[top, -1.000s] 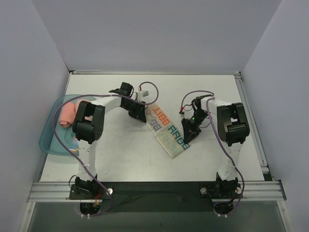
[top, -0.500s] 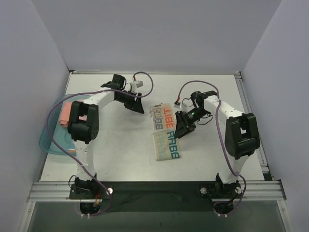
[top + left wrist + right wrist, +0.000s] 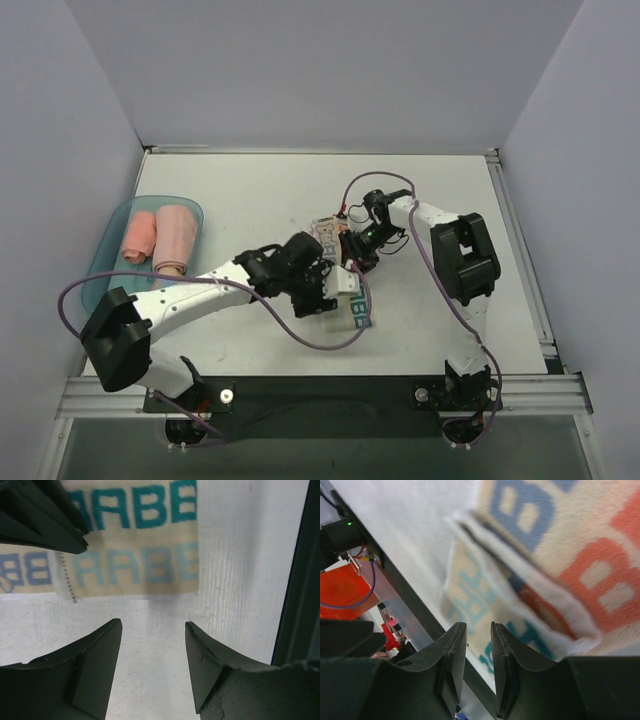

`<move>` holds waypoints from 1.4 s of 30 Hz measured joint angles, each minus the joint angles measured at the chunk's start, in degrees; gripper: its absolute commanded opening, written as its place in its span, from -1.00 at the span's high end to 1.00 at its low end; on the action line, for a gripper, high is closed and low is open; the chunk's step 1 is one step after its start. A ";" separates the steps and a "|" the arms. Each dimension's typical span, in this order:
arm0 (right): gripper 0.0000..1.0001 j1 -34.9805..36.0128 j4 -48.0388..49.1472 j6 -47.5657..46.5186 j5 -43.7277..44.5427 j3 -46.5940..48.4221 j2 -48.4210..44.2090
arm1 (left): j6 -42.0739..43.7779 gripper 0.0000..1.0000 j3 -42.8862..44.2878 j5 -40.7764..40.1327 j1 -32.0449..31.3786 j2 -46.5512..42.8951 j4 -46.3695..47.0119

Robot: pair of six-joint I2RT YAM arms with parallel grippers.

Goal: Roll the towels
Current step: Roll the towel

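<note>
Hung the left hand [image 3: 152, 630] wide and empty just short of the lettered towel [image 3: 150, 545], flat on the counter [image 3: 250, 190], ready to start rolling, right hand [image 3: 479, 630] narrow, empty, by its far fold

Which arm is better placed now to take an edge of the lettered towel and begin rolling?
Left, I judge. The left gripper stands open just short of an edge of the lettered towel, near a corner. The right gripper hangs over a folded part, jaws only narrowly apart.
</note>
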 measured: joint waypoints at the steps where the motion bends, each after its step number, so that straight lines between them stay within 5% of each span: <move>1: 0.48 -0.02 0.42 0.13 0.37 -0.37 1.42 | 0.61 -0.28 -0.63 -2.14 -2.27 0.96 -0.15; 8: 0.51 -0.57 1.25 2.01 0.90 -2.10 5.11 | 2.40 -0.24 -1.03 -11.65 -13.11 8.79 0.66; 16: 0.52 -0.59 1.33 2.82 0.96 -2.10 5.11 | 1.68 -0.18 -1.03 -14.19 -15.13 15.56 4.22; 25: 0.53 -0.76 1.40 2.84 1.01 -2.14 5.11 | 1.57 0.63 -1.77 -15.52 -15.06 17.27 8.35; 29: 0.55 -0.76 1.62 2.75 0.63 -3.48 4.63 | 1.66 1.00 -3.28 -12.59 -14.16 15.58 8.24; 42: 0.52 -0.87 1.01 1.42 0.50 -3.32 -3.08 | -0.28 1.00 0.15 9.92 -5.01 10.78 -5.35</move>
